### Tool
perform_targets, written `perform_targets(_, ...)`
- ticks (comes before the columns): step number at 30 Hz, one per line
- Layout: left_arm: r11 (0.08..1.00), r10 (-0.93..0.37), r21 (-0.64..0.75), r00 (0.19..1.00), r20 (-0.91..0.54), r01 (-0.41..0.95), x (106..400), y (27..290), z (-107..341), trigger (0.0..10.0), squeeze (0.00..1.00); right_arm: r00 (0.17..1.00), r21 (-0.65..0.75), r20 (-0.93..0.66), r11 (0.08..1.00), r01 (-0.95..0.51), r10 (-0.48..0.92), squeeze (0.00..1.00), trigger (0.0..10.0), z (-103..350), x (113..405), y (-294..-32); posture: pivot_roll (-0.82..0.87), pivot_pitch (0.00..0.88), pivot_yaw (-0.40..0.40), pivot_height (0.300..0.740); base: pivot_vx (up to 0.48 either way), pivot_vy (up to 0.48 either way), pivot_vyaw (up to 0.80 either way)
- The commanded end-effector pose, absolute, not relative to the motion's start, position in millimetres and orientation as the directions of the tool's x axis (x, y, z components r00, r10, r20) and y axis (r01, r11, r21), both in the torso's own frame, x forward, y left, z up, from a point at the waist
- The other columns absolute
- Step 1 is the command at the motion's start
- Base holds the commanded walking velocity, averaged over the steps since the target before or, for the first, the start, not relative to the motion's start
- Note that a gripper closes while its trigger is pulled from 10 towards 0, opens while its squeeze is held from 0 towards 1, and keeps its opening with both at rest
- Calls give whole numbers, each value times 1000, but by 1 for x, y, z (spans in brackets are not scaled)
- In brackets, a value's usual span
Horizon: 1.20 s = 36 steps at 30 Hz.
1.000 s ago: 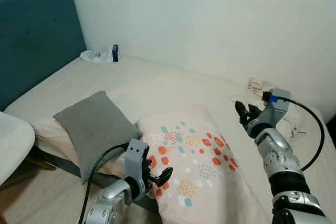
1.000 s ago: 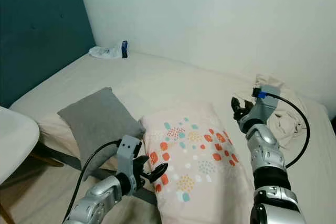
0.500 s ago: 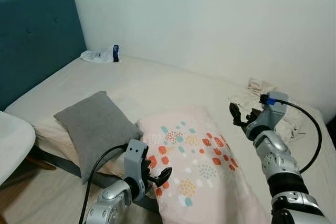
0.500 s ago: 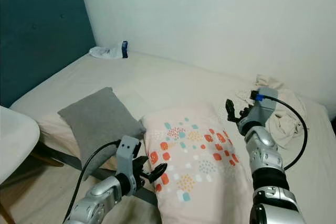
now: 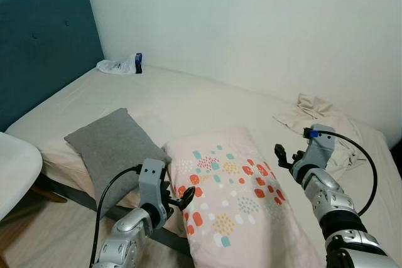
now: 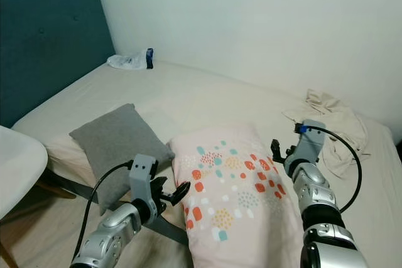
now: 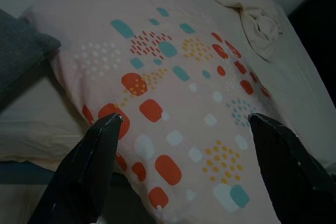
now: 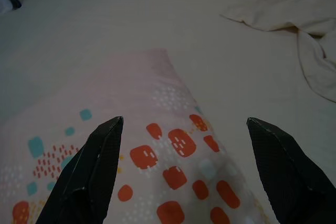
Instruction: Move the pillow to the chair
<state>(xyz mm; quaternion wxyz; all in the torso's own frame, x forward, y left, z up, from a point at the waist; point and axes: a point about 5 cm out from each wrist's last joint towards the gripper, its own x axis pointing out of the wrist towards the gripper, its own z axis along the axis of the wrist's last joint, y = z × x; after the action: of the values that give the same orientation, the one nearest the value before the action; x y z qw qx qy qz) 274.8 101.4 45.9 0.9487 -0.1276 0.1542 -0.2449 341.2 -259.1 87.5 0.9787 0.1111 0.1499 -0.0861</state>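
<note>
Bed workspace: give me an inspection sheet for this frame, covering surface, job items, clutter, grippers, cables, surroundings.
Surface: bed with a beige sheet.
Job's things: patterned pillow lying flat at the bed's near edge; white chair at the left edge of the head views.
Clutter: grey cushion beside the pillow; crumpled cloth on the bed's right side; plastic bag by the headboard.
Grippers: left gripper open at the pillow's near left edge; right gripper open over its far right corner; neither grips.
Cables: black cable on the left arm, another on the right.
Surroundings: teal headboard, white wall.
</note>
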Motion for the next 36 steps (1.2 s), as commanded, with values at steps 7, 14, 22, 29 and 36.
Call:
perform_targets(7,850,-494,-333,837,-237,408,271,103,42,10000,0,931,203,-326,950,237,-163,0,10000,84,339,-263,62,44,-73,655,0,0,0)
perform_targets(14,851,-495,-333,833,-248,407,267,104,40,10000,0,928,212,-336,947,240,-160,0,10000,79,338,-262,68,51,-73,625,0,0,0)
perform_targets(22,842,-514,-339,817,-262,420,261,105,37,10000,0,929,233,-331,939,252,-167,0,10000,74,334,-263,77,61,-63,595,0,0,0)
perform_targets(29,836,-535,-325,792,-294,443,253,109,31,10000,0,929,267,-324,925,271,-179,0,10000,71,331,-267,82,72,-54,595,0,0,0)
perform_targets(36,832,-542,-332,783,-306,445,244,111,31,10000,0,917,357,-367,887,292,-154,0,10000,44,313,-263,99,110,-37,570,0,0,0)
